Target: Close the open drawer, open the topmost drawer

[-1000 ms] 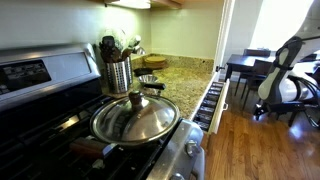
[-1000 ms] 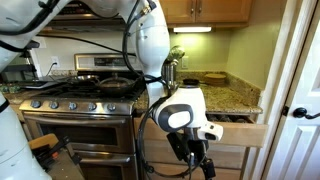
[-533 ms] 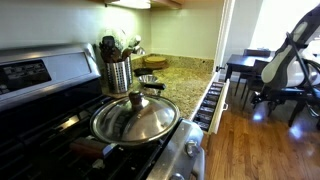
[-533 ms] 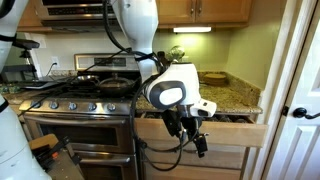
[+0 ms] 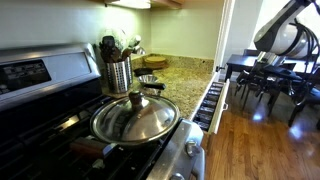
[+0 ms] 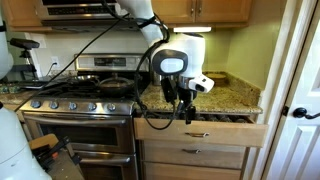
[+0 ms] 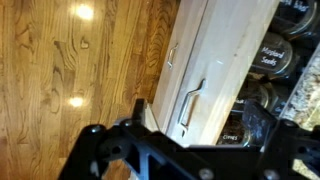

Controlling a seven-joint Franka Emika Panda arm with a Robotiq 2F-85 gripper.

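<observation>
Granite countertop [image 6: 228, 97] runs beside the stove, and just under its edge the pale wooden drawer [image 6: 205, 128] stands pulled out, its front well clear of the cabinet face. From above, the wrist view shows that front panel with its slim metal handle [image 7: 190, 104]. Dark round-lidded spice jars [image 7: 270, 55] lie in rows inside, their labels partly readable and the far rows cut off by the frame. In an exterior view the drawer [image 5: 209, 99] shows only edge-on.

The black robot gripper [image 6: 184, 112] hangs near the drawer's middle, pointing down and not touching it. In the exterior views its fingers merge into one dark shape. In the wrist view they stand wide apart above its black frame [image 7: 170, 155].

Below sits a closed wooden drawer [image 6: 200, 153]. Farther out are the steel gas stove [image 6: 80, 105], a lidded steel pan [image 5: 135, 118] and the glossy wood floor [image 7: 90, 60].
</observation>
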